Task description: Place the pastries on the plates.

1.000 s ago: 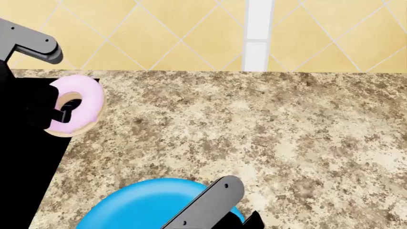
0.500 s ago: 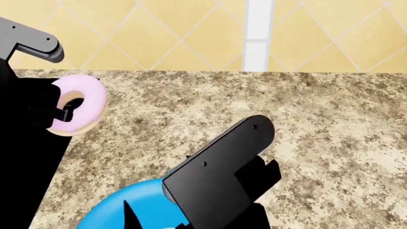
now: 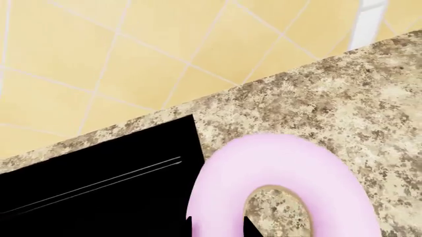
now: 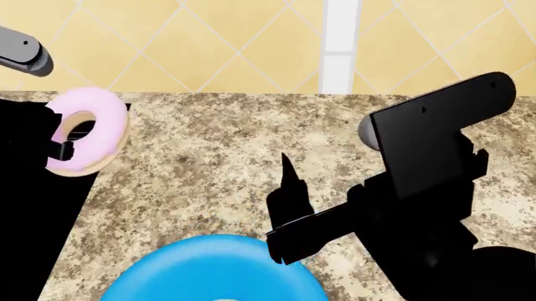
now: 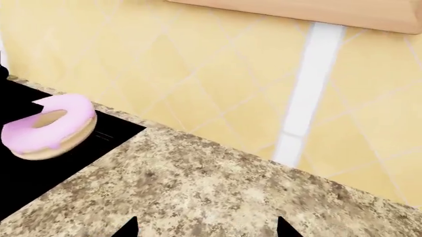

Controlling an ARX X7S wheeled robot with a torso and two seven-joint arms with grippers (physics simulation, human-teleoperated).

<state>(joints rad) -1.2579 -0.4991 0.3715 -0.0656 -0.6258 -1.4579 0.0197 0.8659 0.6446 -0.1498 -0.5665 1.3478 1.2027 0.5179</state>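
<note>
One pink-iced doughnut held aloft at upper left; blue plate on the counter at the lower edge.

Two arms show in the head view. The left gripper (image 4: 63,147) pinches the ring doughnut (image 4: 84,139) through its hole, one dark finger passing inside the ring, so the pastry stands tilted on edge above the boundary between the black surface (image 4: 34,213) and the speckled granite countertop (image 4: 209,163). In the left wrist view the doughnut (image 3: 283,173) fills the lower centre, with countertop visible through its hole. The right gripper (image 4: 289,216) sits right of centre, raised above the countertop; its two finger tips appear well apart at the lower edge of the right wrist view, jaws spread and holding nothing. The bright blue plate (image 4: 209,269) lies flat at lower centre, partly cut by the frame edge. Yellow diamond-pattern wall tiles (image 4: 209,44) fill the upper frame.
</note>
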